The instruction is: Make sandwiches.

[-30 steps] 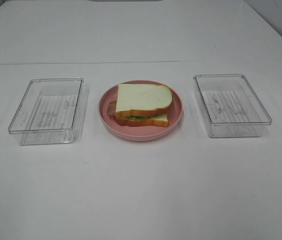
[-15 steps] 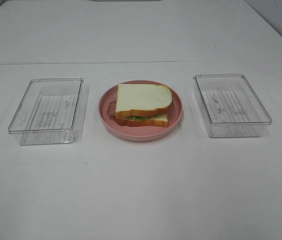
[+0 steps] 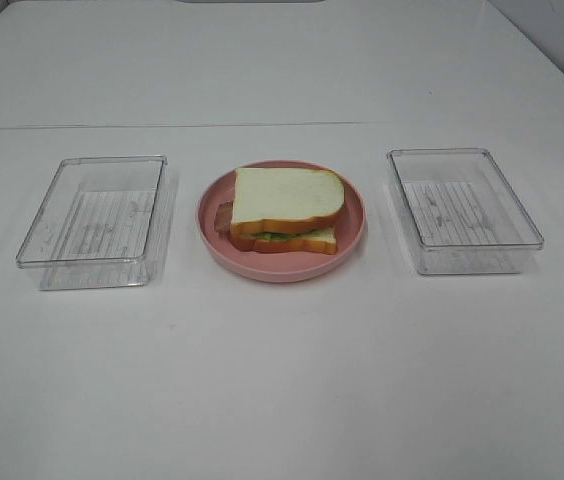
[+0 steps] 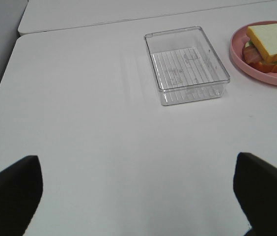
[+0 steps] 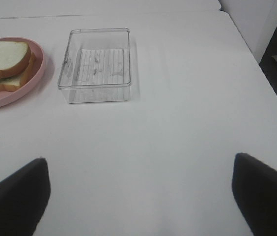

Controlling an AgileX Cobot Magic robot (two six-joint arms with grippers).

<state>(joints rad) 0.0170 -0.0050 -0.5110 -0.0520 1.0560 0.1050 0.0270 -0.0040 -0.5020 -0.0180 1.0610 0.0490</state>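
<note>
Pink plate (image 3: 346, 243) at the table's (image 3: 282, 380) middle carries the stacked sandwich (image 3: 284, 209), so with the left tool (image 4: 138, 196) and right tool (image 5: 141, 196) both released and well back, a careless nudge could slide its top slice off.

This looks like a robotics test bench or lab set-up, not a kitchen. A plain white table (image 3: 282, 380) fills the view, with a second white tabletop (image 3: 262, 60) butted against it behind a thin seam. Around a pink plate (image 3: 352, 240) at the centre, the props sit in staged symmetry: one clear plastic tray (image 3: 37, 250) to its left and another clear plastic tray (image 3: 522, 225) to its right. The sandwich (image 3: 287, 205) on the plate looks like toy food. Pale wall shows at the far corners.
</note>
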